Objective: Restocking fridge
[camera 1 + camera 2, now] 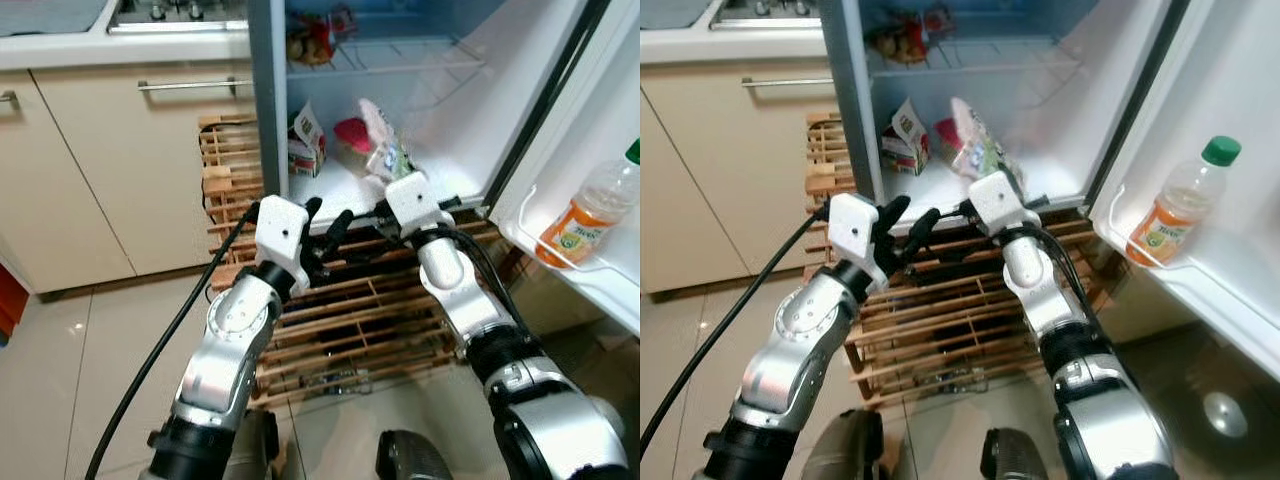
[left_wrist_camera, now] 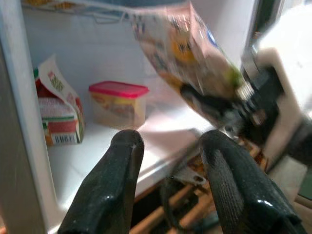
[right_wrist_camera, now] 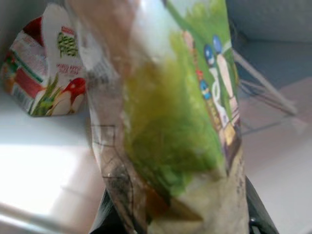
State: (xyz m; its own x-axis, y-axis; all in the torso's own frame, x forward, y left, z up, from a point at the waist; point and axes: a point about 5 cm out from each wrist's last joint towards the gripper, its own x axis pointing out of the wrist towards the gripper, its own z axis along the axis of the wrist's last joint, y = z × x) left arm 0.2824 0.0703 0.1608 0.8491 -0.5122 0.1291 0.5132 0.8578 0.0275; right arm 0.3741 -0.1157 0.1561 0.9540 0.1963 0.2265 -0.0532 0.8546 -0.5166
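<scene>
a cream cabinet (image 1: pixel 120 170) stands at far left beside the open fridge (image 1: pixel 268 110). the left gripper (image 1: pixel 325 232) hangs with fingers parted, holding nothing, before the fridge's lower shelf, over a wooden slat rack (image 1: pixel 350 320). on that shelf sit a juice carton (image 1: pixel 305 142) and a red-lidded tub (image 1: pixel 350 135). the right gripper (image 3: pixel 175 214) clamps a snack bag (image 1: pixel 385 145) over the shelf. a juice bottle (image 1: pixel 590 208) stands in the door.

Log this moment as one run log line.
right gripper: shut on snack bag, at fridge shelf | left gripper: open, empty | carton, tub on shelf
</scene>
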